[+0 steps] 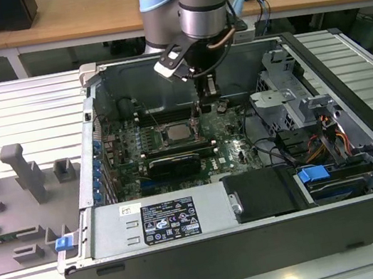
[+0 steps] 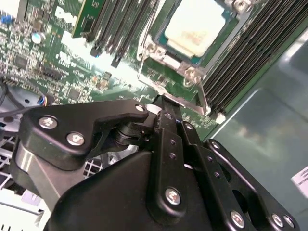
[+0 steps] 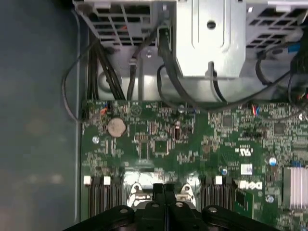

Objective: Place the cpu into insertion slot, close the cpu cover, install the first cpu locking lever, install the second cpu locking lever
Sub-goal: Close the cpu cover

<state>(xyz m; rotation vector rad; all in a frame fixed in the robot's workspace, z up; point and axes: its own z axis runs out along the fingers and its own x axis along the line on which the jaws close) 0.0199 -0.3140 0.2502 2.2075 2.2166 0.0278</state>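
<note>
My end effector [image 2: 164, 102] has its fingers pressed together and hangs low over the green circuit board [image 3: 192, 139] inside the open computer case [image 1: 215, 261]. Its tip sits just beside a silvery locking lever [image 2: 202, 98] at the socket's corner. The cpu [image 2: 195, 24] lies flat in the insertion slot [image 1: 161, 136], with the cpu cover [image 2: 153, 45] framing it.

The cpu [image 1: 177, 133] sits in the insertion slot [image 1: 198, 137], with the cpu cover [image 2: 222, 44] down around it.
Pale silver-beige and square, the chip lies flat. The thin silvery frame rims it. In the exterior view, the long black card [image 1: 174, 163] lies at its six o'clock.
</note>
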